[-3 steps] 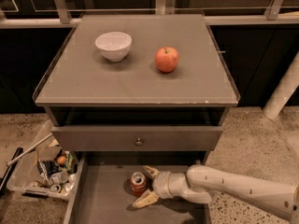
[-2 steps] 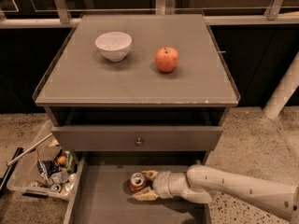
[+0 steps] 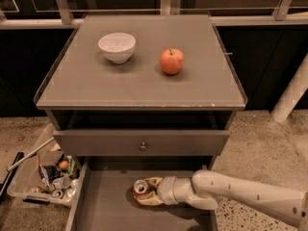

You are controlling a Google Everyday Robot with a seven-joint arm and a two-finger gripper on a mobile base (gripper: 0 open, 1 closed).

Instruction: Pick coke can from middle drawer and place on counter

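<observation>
My claw [image 3: 144,193] is low in the middle drawer [image 3: 103,208], at the end of the white arm [image 3: 245,196] that comes in from the right. Its two tan fingers [image 3: 155,181] lie against opposite sides of the coke can [image 3: 140,186], so I judge that it is closed on the can. The can stands upright on the flat drawer bottom, near the centre, with its silver top toward the camera. I expect such a can to be light and stiff if it is full, but its thin wall will dent under too much force, and the smooth painted metal can slip. For this reason the best place to hold is the middle of the body, on both sides, not the rim. Besides the can, I see nothing else in the drawer. Above it is the closed drawer front [image 3: 96,143] with a small knob [image 3: 142,146], which the can must pass on the way up. On the table [image 3: 144,88] there is a white bowl [image 3: 117,46], which looks empty, and an apple [image 3: 172,61], with free space in front of them. On the floor at the left, a clear bin [image 3: 20,190] holds crushed cans and other scrap.
</observation>
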